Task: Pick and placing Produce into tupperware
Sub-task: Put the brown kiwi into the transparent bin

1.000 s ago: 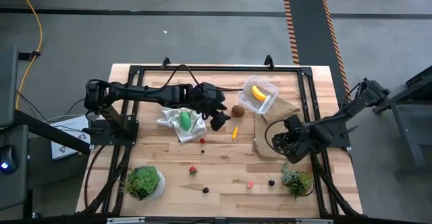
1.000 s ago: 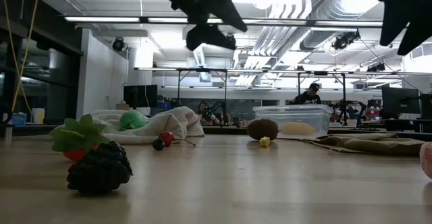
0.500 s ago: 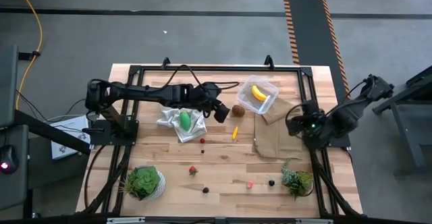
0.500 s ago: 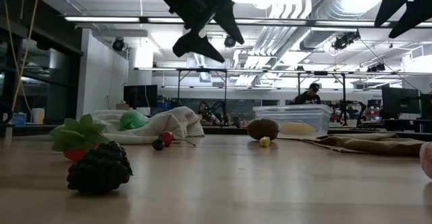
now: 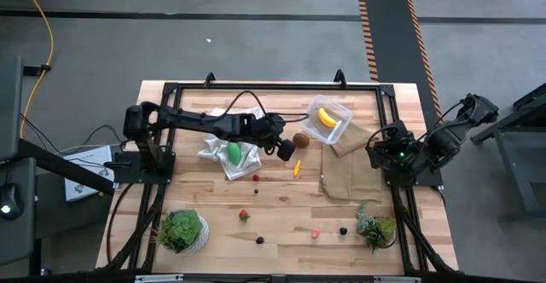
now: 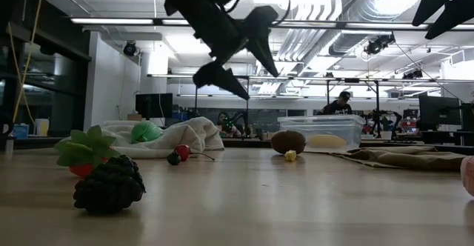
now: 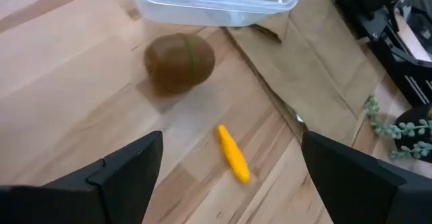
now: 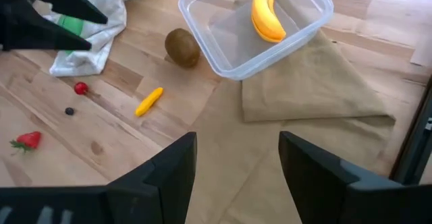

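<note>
The clear tupperware (image 5: 326,119) stands at the far right, partly on a brown cloth (image 5: 345,168), with the yellow banana (image 8: 266,15) inside. The brown kiwi (image 7: 179,62) rests on the wood just in front of it, and the small orange piece (image 7: 233,155) lies nearer. A green oval (image 5: 233,153) lies on a white cloth (image 5: 217,151). My left gripper (image 5: 286,147) hangs open above the wood, just left of the kiwi, slanting down toward it and the orange piece. My right gripper (image 8: 236,177) is open and raised above the brown cloth's right part.
A red berry (image 8: 81,88), a dark berry (image 8: 69,110) and a strawberry (image 8: 25,141) lie on the wood near the middle. More small pieces (image 5: 315,231) lie by the near edge. Potted plants (image 5: 182,229) (image 5: 376,229) stand at the two near corners.
My left gripper has come down and gone toward the kiwi, rolling its wrist and opening wider. My right gripper has pulled up and back off the brown cloth, toward the table's right edge. No produce has moved.
</note>
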